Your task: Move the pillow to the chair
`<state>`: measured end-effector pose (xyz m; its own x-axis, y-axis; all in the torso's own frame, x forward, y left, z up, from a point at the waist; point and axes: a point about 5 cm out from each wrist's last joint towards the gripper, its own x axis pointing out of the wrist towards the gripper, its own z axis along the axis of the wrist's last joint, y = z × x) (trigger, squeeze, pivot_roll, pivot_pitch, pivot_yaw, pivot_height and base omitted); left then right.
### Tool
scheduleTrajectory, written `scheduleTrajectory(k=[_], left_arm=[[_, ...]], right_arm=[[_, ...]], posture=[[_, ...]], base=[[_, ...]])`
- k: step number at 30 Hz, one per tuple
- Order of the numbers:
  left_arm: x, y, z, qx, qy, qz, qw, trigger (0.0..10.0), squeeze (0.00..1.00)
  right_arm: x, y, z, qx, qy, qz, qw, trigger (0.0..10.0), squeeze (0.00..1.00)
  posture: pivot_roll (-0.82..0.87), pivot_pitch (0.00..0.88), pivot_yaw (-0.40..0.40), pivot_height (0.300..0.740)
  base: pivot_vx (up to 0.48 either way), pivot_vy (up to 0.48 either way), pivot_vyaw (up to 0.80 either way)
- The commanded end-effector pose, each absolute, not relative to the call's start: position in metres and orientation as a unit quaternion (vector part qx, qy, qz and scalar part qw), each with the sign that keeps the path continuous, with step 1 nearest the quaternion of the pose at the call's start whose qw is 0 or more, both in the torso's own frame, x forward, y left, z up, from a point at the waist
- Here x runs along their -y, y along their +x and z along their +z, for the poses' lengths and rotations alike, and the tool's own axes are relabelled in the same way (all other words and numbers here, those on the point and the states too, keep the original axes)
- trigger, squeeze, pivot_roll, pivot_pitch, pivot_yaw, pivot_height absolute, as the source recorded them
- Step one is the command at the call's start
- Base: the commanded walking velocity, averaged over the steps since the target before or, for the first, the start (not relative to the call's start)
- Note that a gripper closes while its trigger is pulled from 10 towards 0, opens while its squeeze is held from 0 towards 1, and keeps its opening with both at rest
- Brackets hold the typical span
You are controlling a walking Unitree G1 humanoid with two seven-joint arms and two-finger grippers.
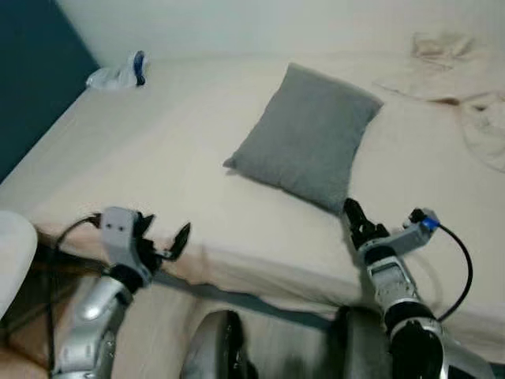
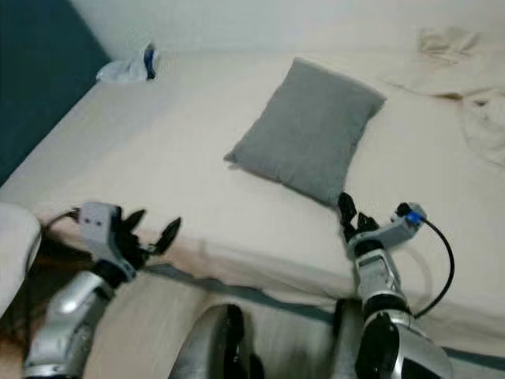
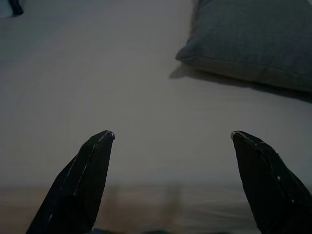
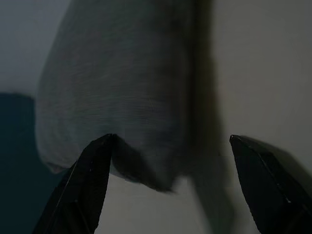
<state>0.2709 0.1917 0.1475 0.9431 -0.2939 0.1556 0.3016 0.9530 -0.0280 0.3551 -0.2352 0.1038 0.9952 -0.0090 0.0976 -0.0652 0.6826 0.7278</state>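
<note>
Both jaws stand spread with nothing between them. From the head views, the left gripper (image 1: 163,234) sits at the lower left of the frame, over the near edge of the bed (image 1: 158,150), well apart from the grey pillow (image 1: 306,134). The right gripper (image 1: 355,219) sits at lower right centre, its fingertips just beside the pillow's near corner; whether they touch it cannot be told. The pillow lies flat on the cream sheet in the upper middle of the frame. A small white and blue object (image 1: 120,74) lies in the upper left by the dark teal wall (image 1: 31,79), and rumpled cream bedding (image 1: 465,87) fills the upper right. The left wrist view adds the bare sheet between its two black fingers (image 3: 78,185), with the pillow's corner far up the frame. The right wrist view, dim and blurred, shows the pillow close up, its grey fabric looming just past that gripper's fingers (image 4: 80,187).
</note>
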Motion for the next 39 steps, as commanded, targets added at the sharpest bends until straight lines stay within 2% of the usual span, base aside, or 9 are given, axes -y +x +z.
scheduleTrajectory(k=[1, 11, 13, 20, 26, 30, 34, 36, 39], left_arm=[[-0.196, 0.265, 0.143, 0.053, -0.025, -0.147, 0.987, 10.0, 0.00], [-0.166, 0.237, 0.150, 0.012, -0.056, -0.172, 0.983, 10.0, 0.00], [-0.161, 0.234, 0.150, 0.008, -0.062, -0.175, 0.983, 10.0, 0.00], [-0.158, 0.228, 0.152, -0.005, -0.069, -0.172, 0.983, 10.0, 0.00], [-0.157, 0.231, 0.153, -0.005, -0.071, -0.159, 0.985, 10.0, 0.00], [-0.149, 0.240, 0.150, 0.005, -0.082, -0.157, 0.984, 10.0, 0.00], [-0.142, 0.247, 0.149, 0.014, -0.089, -0.159, 0.983, 10.0, 0.00], [-0.140, 0.253, 0.147, 0.020, -0.095, -0.157, 0.983, 10.0, 0.00], [-0.137, 0.267, 0.147, 0.035, -0.111, -0.146, 0.982, 10.0, 0.00]], right_arm=[[0.231, 0.354, 0.100, 0.044, 0.407, 0.019, 0.912, 10.0, 0.00], [0.221, 0.364, 0.115, 0.069, 0.425, 0.046, 0.902, 10.0, 0.00], [0.213, 0.370, 0.128, 0.094, 0.435, 0.069, 0.893, 0.0, 0.00], [0.211, 0.388, 0.183, 0.197, 0.458, 0.125, 0.858, 0.0, 0.00], [0.204, 0.395, 0.211, 0.231, 0.447, 0.165, 0.848, 0.0, 0.00], [0.192, 0.393, 0.203, 0.203, 0.397, 0.195, 0.874, 0.0, 0.00], [0.182, 0.388, 0.186, 0.171, 0.377, 0.217, 0.884, 0.0, 0.00], [0.172, 0.382, 0.171, 0.141, 0.362, 0.235, 0.891, 0.0, 0.00], [0.135, 0.362, 0.143, 0.095, 0.354, 0.315, 0.875, 0.0, 0.00]], posture=[[0.28, 0.404, 0.241, 0.586], [0.30, 0.450, 0.227, 0.586], [0.30, 0.455, 0.223, 0.586], [0.31, 0.441, 0.204, 0.586], [0.28, 0.425, 0.178, 0.586], [0.24, 0.346, 0.127, 0.586], [0.21, 0.306, 0.097, 0.586], [0.19, 0.280, 0.076, 0.586], [0.15, 0.199, 0.033, 0.586]], base=[[0.000, 0.000, 0.00], [0.000, 0.000, 0.00], [0.000, 0.000, 0.00], [0.000, 0.000, 0.00], [0.000, 0.000, 0.00], [0.000, 0.000, 0.00], [0.000, 0.000, 0.00], [0.000, 0.000, 0.00], [0.000, 0.000, 0.00]])
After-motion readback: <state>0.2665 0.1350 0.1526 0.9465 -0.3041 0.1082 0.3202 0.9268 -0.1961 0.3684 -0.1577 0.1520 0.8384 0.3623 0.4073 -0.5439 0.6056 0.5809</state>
